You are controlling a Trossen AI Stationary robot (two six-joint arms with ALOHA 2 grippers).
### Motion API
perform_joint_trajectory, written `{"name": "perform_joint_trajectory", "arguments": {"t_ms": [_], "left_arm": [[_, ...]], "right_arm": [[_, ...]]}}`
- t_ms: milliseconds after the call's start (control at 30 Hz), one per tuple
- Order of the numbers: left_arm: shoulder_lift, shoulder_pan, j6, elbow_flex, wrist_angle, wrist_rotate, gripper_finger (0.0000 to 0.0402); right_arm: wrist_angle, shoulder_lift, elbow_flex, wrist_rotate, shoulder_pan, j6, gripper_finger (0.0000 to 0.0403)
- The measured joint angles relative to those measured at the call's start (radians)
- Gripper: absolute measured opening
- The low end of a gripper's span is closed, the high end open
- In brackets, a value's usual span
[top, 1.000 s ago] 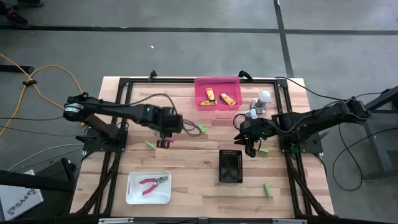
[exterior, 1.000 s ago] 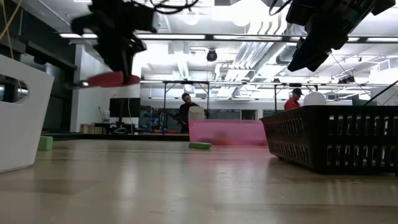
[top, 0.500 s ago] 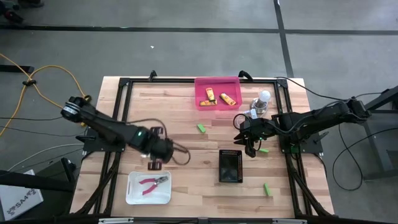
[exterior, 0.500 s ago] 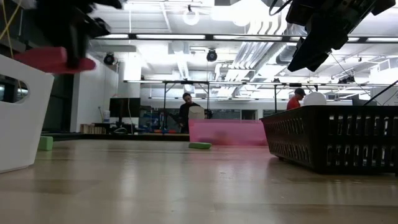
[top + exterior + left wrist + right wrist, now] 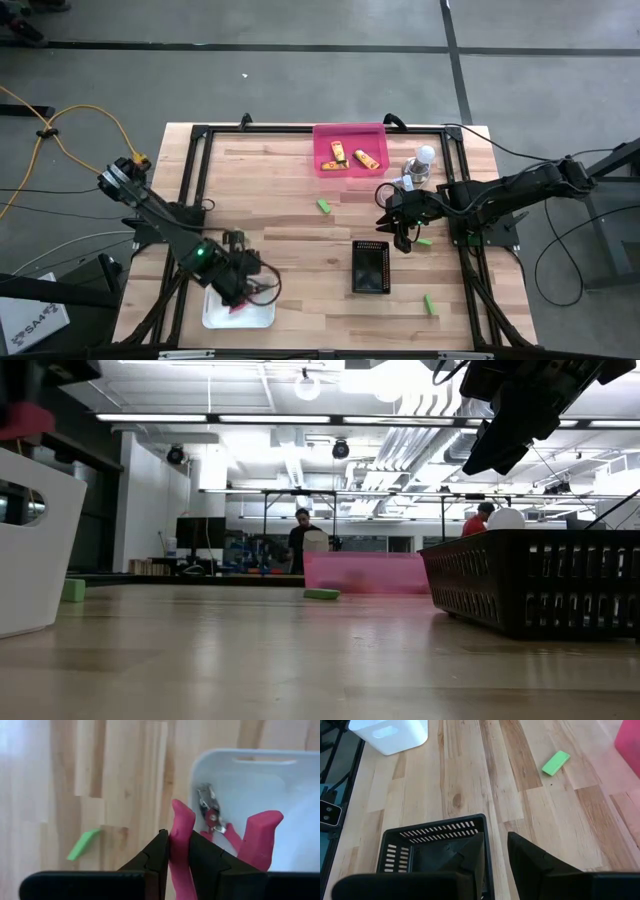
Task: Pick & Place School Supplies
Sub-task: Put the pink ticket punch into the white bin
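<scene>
My left gripper hangs over the white tray at the near left, shut on pink-handled pliers. A second pair of pink-handled pliers lies in the tray below. My right gripper hovers empty just beyond the black basket, its fingers a narrow gap apart. Yellow-orange pieces lie in the pink tray at the far edge. Green blocks lie flat on the table, and one beside the white tray. My left gripper pinches one pink handle of the pliers between its two fingers, coming from above. The handle runs along the fingers and its free end sticks out past the fingertips. The other handle stands free beside it. The pliers hang clear above the tray.
A white bulb-like object stands at the far right, next to the pink tray. The black basket and the white tray's wall rise from the table in the low view. Bare wood lies between the trays.
My left gripper has carried the pink-handled pliers from the middle left of the table toward the near edge, and now hangs over the white tray. It has stayed shut on them.
</scene>
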Motion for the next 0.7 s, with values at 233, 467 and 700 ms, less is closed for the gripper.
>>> {"name": "perform_joint_trajectory", "arguments": {"t_ms": [233,467,700], "left_arm": [[0.055,-0.052,-0.047,0.026,0.014,0.01,0.0059],[0.149,-0.055,-0.045,0.089,0.016,0.03,0.0055],[0.193,-0.055,-0.042,0.093,0.026,0.033,0.0048]], "right_arm": [[0.0,0.0,0.0,0.0,0.0,0.0,0.0074],[0.0,0.0,0.0,0.0,0.0,0.0,0.0074],[0.0,0.0,0.0,0.0,0.0,0.0,0.0074]]}}
